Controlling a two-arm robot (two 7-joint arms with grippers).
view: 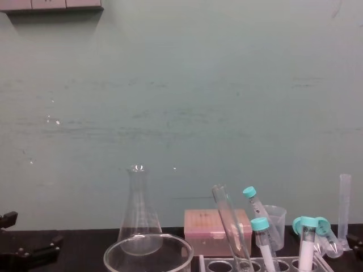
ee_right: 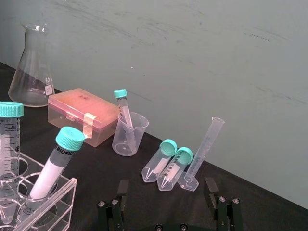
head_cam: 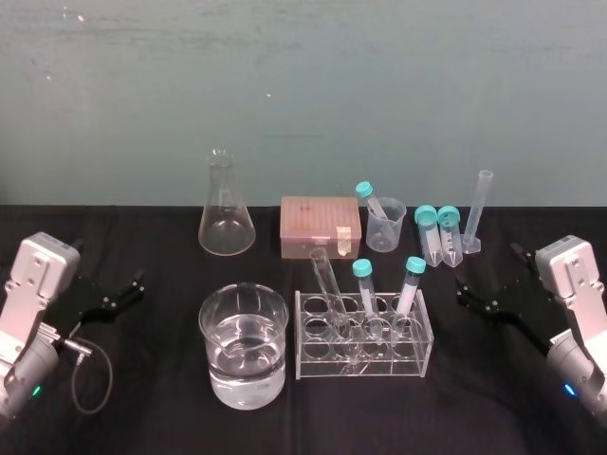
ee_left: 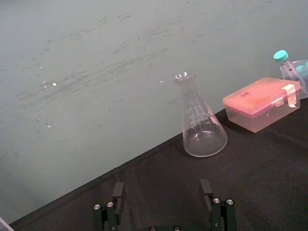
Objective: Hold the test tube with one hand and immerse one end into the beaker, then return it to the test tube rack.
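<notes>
Taking the test tube rack as the dial's centre in the head view, the test tube stands in the rack's left half, a slim, uncapped cylinder of clear glass with a round bottom, tilted so its open mouth leans toward 11 o'clock; which hole it sits in cannot be told. The rack is a pale translucent plastic box with round holes in its top plate. It also holds two teal-capped tubes with white contents at its 3 o'clock side. Just beside the rack at 9 o'clock sits the beaker, broad, round-rimmed and thick-walled, about half full of clear liquid. At 12 o'clock is a frosted pink box with a taped lid, and at 11 o'clock a conical glass flask with a narrow neck. Everything rests on a matte black cloth table. The left gripper hangs well apart at 9 o'clock, its black jaws spread wide and holding nothing. The right gripper hangs well apart at 3 o'clock, jaws likewise apart and empty.
</notes>
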